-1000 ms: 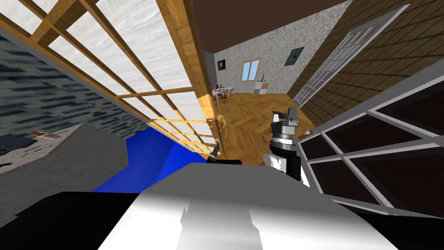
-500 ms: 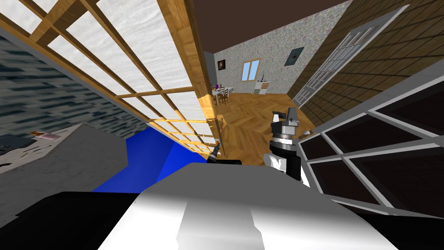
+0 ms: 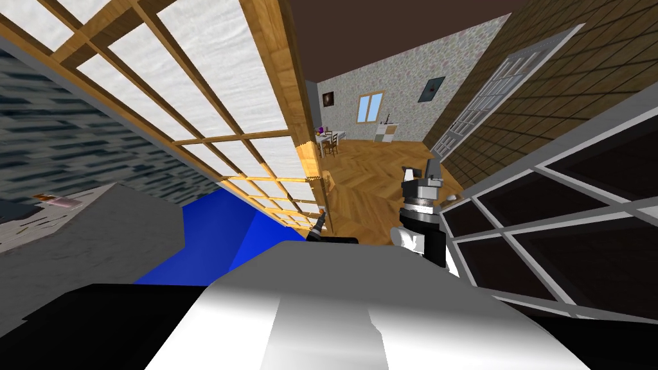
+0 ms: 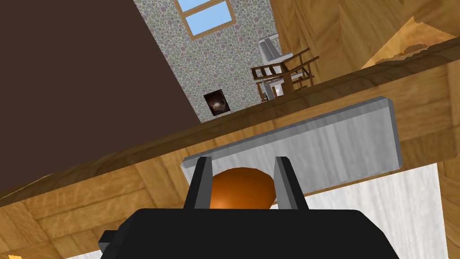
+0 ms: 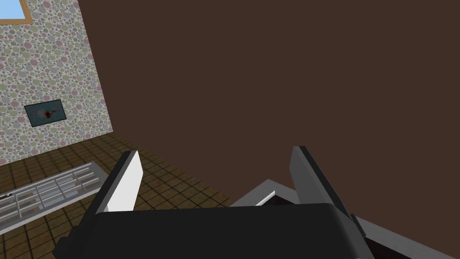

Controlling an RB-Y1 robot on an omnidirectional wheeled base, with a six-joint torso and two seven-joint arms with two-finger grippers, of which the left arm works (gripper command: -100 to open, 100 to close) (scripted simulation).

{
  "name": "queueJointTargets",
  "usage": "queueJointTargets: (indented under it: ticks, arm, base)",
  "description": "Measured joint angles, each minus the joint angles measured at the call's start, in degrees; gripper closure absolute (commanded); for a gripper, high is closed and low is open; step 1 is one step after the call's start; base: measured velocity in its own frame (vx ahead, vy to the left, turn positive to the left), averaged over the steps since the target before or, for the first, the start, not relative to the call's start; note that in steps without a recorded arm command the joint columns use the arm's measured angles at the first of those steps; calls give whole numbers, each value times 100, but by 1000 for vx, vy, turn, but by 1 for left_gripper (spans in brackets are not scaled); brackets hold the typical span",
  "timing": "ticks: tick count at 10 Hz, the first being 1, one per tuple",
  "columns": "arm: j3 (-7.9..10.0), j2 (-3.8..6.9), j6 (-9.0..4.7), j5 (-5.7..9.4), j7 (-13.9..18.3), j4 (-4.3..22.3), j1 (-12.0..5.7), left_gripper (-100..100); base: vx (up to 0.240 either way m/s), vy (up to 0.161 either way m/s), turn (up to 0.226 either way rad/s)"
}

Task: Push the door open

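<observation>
The door [image 3: 212, 96] has a wooden frame with white panes and stands swung to my left, its free edge [image 3: 302, 128] toward the room beyond. My left gripper [image 3: 320, 215] is low at that edge. In the left wrist view the left gripper [image 4: 242, 162] is shut on a round orange-brown door knob [image 4: 242, 189], which sits on a grey plate [image 4: 323, 139] fixed to the wooden rail. My right gripper [image 3: 422, 168] is raised to the right of the door's edge, apart from it. In the right wrist view the right gripper [image 5: 218, 155] is open and holds nothing.
A grey-framed panel with dark panes [image 3: 546, 212] stands close on my right. A grey counter [image 3: 77, 225] and a blue floor patch [image 3: 218, 231] lie to my left. Ahead are a wooden floor [image 3: 373, 167], a table with chairs [image 3: 328, 138] and a white door [image 3: 488, 96].
The whole head view has shifted slightly, so I have moved a little. The left gripper stays on the knob and the right arm holds its pose.
</observation>
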Motion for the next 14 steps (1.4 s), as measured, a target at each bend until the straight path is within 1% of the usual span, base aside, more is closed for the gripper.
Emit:
queueJointTargets:
  ticks: [1,2,3,4,5,6,7,8,9,10,11,12,13,14]
  arm:
    - [-10,-10,-7,76,107,-9,41,100]
    - [-1,-46,-42,161,202,64,10,100]
    - [-6,-26,-28,238,331,25,13,100]
    - [-23,9,31,310,471,-115,73,100]
    - [-3,-6,-27,404,598,-5,-22,100]
    - [6,17,-46,502,756,14,-72,100]
    - [42,-31,-142,609,876,178,-176,100]
    - [60,-40,-200,660,948,257,-235,100]
    - [42,-11,-152,666,987,122,-161,100]
    - [24,-6,-100,715,1057,2,-90,100]
    - [24,-11,-66,749,1108,-22,-90,100]
    - [48,-46,-152,770,1121,174,-208,100]
    - [40,-31,-157,769,1129,125,-160,100]
    - [38,-35,-167,827,1198,123,-147,100]
  base:
    - [91,-31,-4]
    - [92,-26,-34]
    - [100,-30,-37]
    - [93,-25,-18]
    - [81,-34,-29]
    - [85,-27,-24]
    - [65,-17,-15]
    - [41,-5,-9]
    - [31,-5,-20]
    - [17,-8,-7]
    - [7,1,17]
    - [12,3,-18]
    - [33,-16,-28]
    - [35,-6,15]
